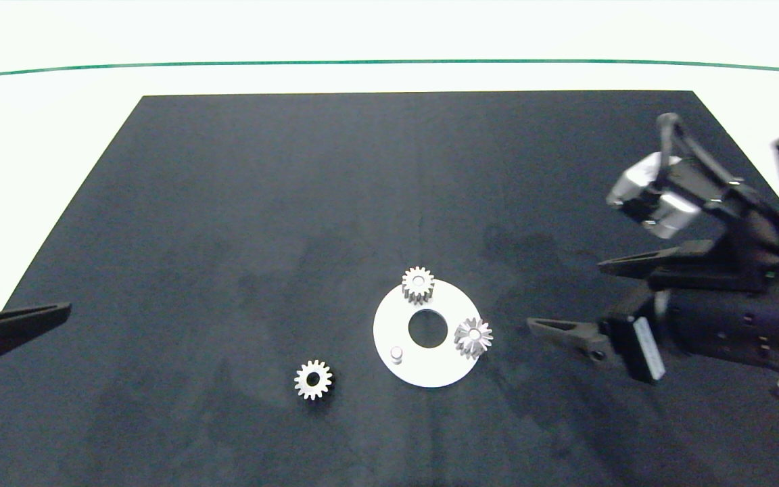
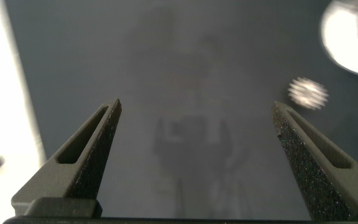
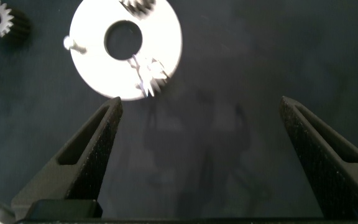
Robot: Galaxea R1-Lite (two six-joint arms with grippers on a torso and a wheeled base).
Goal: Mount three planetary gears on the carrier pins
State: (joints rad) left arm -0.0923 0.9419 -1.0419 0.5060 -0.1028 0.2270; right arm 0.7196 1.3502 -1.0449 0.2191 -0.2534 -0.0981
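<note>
Black rectangular mat [image 1: 227, 203] on white table [image 1: 38, 135]; flat white ring-shaped disc [image 1: 389, 338] at 6 o'clock; left gripper [image 2: 194, 134] and right gripper [image 3: 201, 134] spread, empty

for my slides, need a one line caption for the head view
Two planetary gears seated on the white carrier disc, one pin bare, third gear loose on the black mat, open right gripper nearby.
</note>
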